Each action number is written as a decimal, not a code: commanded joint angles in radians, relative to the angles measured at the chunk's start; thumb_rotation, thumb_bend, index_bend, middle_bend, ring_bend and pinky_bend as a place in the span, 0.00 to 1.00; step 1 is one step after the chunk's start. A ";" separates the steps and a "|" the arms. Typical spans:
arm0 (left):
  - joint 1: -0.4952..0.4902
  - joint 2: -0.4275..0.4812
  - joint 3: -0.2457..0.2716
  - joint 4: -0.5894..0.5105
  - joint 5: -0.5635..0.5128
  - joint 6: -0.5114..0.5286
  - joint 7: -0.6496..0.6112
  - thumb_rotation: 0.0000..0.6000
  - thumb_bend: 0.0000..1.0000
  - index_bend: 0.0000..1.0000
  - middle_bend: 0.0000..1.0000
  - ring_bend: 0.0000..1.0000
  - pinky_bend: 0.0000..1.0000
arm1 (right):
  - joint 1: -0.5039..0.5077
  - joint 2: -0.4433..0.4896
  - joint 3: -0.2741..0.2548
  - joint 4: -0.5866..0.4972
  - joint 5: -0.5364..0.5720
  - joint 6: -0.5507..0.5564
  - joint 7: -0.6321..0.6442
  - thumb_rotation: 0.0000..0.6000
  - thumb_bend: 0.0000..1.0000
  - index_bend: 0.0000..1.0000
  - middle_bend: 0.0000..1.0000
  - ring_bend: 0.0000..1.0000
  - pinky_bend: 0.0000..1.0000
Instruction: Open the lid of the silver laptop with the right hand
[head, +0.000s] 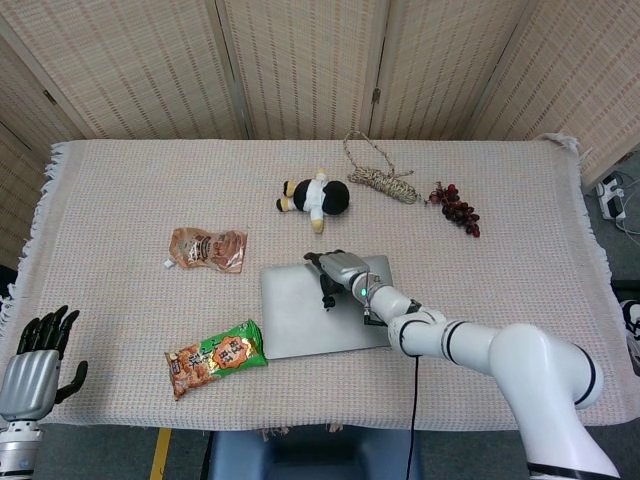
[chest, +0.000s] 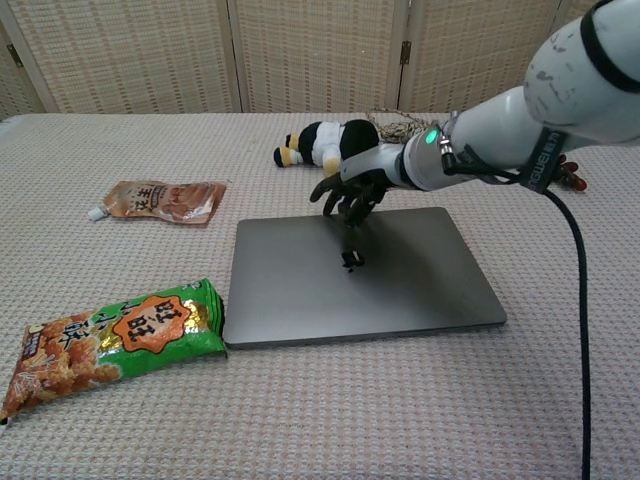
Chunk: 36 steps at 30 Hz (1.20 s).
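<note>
Woven rattan screens stand behind a table (head: 120, 330) covered with a beige knitted cloth that has fringe along its ends. Near the middle of the table, toward the front edge, lies the flat silver laptop (head: 312, 322) (chest: 350, 285), its lid down and its logo facing up. The right hand (head: 333, 272) (chest: 348, 194) rests at the laptop's far edge, dark fingers curled down onto the lid near that edge; whether they hook under the lid or only press on top cannot be told. Its white arm reaches in from the front right corner.

Just beside the laptop's front left corner, touching it in the chest view, lies a green snack bag with orange print (head: 216, 357) (chest: 110, 342). Farther left and back sits a brown spouted sauce pouch (head: 206, 249) (chest: 157, 200). Behind the laptop, apart from it, a black-and-white plush toy with yellow feet (head: 315, 196) (chest: 325, 143) lies on its side. Toward the far edge a coil of tan twine (head: 381, 179) rests, and to its right a bunch of dark red grapes (head: 457, 209).

The left hand (head: 36, 362) hangs off the front left corner, holding nothing, its dark fingers level, pointing toward the back, and slightly spread.
</note>
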<state>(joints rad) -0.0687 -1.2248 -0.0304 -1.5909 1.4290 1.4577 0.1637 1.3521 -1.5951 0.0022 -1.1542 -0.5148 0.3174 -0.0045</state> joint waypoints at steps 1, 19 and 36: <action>0.000 -0.001 0.000 0.002 0.000 0.000 -0.002 1.00 0.48 0.01 0.05 0.00 0.00 | -0.011 0.045 -0.008 -0.084 -0.030 0.018 0.001 0.89 0.87 0.00 0.17 0.10 0.00; -0.003 0.001 -0.003 0.003 0.013 0.005 -0.009 1.00 0.48 0.01 0.05 0.00 0.00 | -0.258 0.194 -0.030 -0.438 -0.453 0.470 -0.048 0.89 0.70 0.00 0.07 0.09 0.00; -0.008 0.012 -0.003 -0.034 0.042 0.024 0.011 1.00 0.48 0.01 0.05 0.00 0.00 | -0.521 0.164 -0.175 -0.489 -0.852 0.727 -0.222 0.91 0.29 0.00 0.00 0.00 0.00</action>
<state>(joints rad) -0.0763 -1.2133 -0.0338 -1.6246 1.4713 1.4820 0.1744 0.8502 -1.4144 -0.1592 -1.6568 -1.3469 1.0328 -0.2114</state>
